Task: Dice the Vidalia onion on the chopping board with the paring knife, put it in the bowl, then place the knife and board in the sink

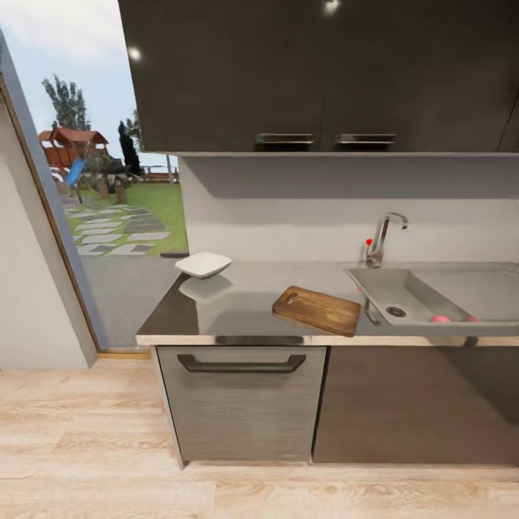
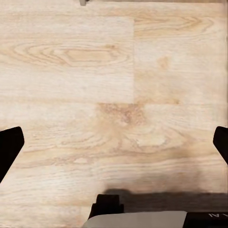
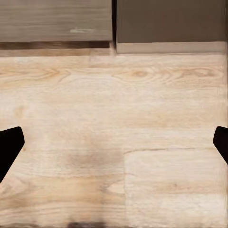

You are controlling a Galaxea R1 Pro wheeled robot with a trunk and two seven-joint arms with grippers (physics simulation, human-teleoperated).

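In the head view the grey countertop (image 1: 238, 310) carries the white bowl (image 1: 204, 264) at its back left. The dark brown chopping board (image 1: 317, 310) lies near its front edge. A slim knife with a red band (image 1: 366, 304) lies between the board and the sink (image 1: 461, 288). In the basin, by the front wall, sits the pinkish Vidalia onion (image 1: 440, 318). The left gripper (image 2: 114, 147) is open above wooden floor, its dark fingertips (image 2: 9, 145) far apart. The right gripper (image 3: 114, 147) is open too, over the floor in front of the cabinet bases.
A chrome tap (image 1: 382, 241) with a red knob stands behind the sink. Dark wall cabinets (image 1: 324, 72) hang above the counter. Below the counter is a grey drawer front with a dark handle (image 1: 241, 362). A doorway (image 1: 108, 216) at the left opens onto a garden. Light wood floor (image 1: 86, 447) lies in front.
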